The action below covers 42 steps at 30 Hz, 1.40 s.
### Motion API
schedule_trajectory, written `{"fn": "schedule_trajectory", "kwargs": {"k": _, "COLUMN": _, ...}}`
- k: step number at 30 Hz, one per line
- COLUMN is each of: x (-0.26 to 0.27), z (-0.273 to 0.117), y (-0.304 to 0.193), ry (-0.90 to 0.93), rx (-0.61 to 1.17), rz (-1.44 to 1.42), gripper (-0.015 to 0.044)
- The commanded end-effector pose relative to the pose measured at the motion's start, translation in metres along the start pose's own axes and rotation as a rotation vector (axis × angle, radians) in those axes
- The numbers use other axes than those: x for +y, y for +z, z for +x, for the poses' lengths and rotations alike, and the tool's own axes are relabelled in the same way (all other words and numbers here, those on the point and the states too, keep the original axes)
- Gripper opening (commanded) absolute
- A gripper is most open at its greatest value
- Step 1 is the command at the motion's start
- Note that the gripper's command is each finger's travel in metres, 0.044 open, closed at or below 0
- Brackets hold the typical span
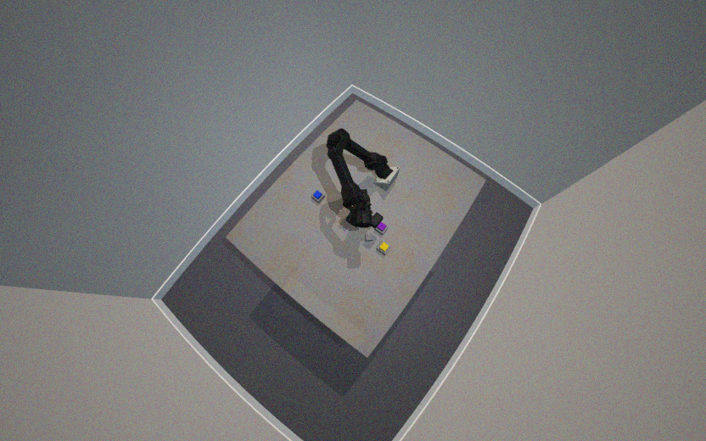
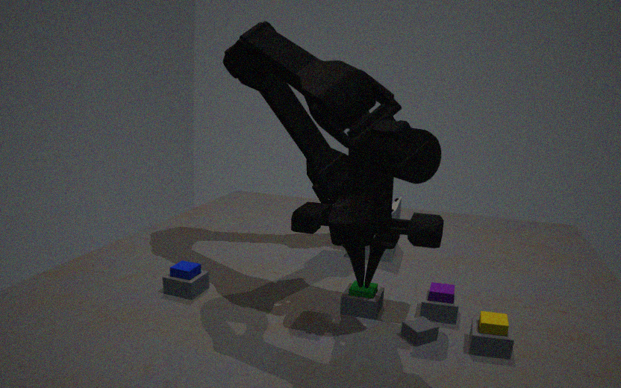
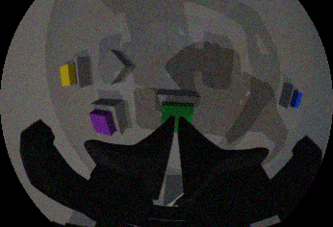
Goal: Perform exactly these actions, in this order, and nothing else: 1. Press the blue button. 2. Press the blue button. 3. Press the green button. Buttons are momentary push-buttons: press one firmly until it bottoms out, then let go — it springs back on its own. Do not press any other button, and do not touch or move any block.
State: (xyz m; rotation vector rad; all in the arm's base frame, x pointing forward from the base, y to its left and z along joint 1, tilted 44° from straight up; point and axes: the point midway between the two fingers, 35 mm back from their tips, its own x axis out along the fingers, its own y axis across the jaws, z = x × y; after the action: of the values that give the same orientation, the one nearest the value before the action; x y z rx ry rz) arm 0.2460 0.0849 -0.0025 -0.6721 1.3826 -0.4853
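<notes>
Now | gripper (image 2: pixel 366 283) closed, nothing held | tips set on green button (image 2: pixel 363 289) | blue button (image 2: pixel 185 269) well apart

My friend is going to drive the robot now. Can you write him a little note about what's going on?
Gripper: shut, holding nothing, fingertips down on the green button.
Blue button: up on its base, far to one side, untouched now.
Purple button, yellow button and the grey block sit close by; keep off them.
Left: push green until it bottoms out, then lift straight up and stop.
</notes>
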Motion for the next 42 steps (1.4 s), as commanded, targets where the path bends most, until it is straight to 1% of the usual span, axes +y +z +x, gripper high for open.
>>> {"fn": "schedule_trajectory", "kwargs": {"k": 1, "x": 0.0, "z": 0.002, "y": 0.0, "ry": -0.004, "rx": -0.001, "rz": -0.005, "gripper": 0.002}}
{"fn": "schedule_trajectory", "kwargs": {"k": 16, "x": 0.0, "z": 0.002, "y": 0.0, "ry": -0.004, "rx": -0.001, "rz": -0.005, "gripper": 0.002}}
{"fn": "schedule_trajectory", "kwargs": {"k": 17, "x": 0.0, "z": -0.001, "y": 0.0, "ry": 0.0, "rx": -0.001, "rz": 0.0, "gripper": 0.002}}
{"fn": "schedule_trajectory", "kwargs": {"k": 20, "x": 0.0, "z": -0.028, "y": 0.0, "ry": -0.003, "rx": -0.001, "rz": -0.005, "gripper": 0.002}}
{"fn": "schedule_trajectory", "kwargs": {"k": 24, "x": 0.0, "z": -0.03, "y": 0.0, "ry": -0.003, "rx": -0.001, "rz": -0.006, "gripper": 0.002}}
{"fn": "schedule_trajectory", "kwargs": {"k": 26, "x": 0.008, "z": -0.035, "y": 0.002, "ry": 0.0, "rx": -0.001, "rz": -0.006, "gripper": 0.0072}}
{"fn": "schedule_trajectory", "kwargs": {"k": 31, "x": 0.071, "z": -0.064, "y": 0.007, "ry": 0.013, "rx": -0.002, "rz": -0.008, "gripper": 0.0204}}
{"fn": "schedule_trajectory", "kwargs": {"k": 36, "x": 0.139, "z": -0.088, "y": -0.007, "ry": 0.011, "rx": -0.001, "rz": -0.007, "gripper": 0.0335}}
{"fn": "schedule_trajectory", "kwargs": {"k": 38, "x": 0.156, "z": -0.093, "y": -0.014, "ry": 0.008, "rx": -0.001, "rz": -0.005, "gripper": 0.0387}}
{"fn": "schedule_trajectory", "kwargs": {"k": 39, "x": 0.158, "z": -0.094, "y": -0.014, "ry": 0.007, "rx": -0.001, "rz": -0.005, "gripper": 0.04}}
{"fn": "schedule_trajectory", "kwargs": {"k": 42, "x": 0.158, "z": -0.094, "y": -0.014, "ry": 0.007, "rx": -0.001, "rz": -0.005, "gripper": 0.04}}
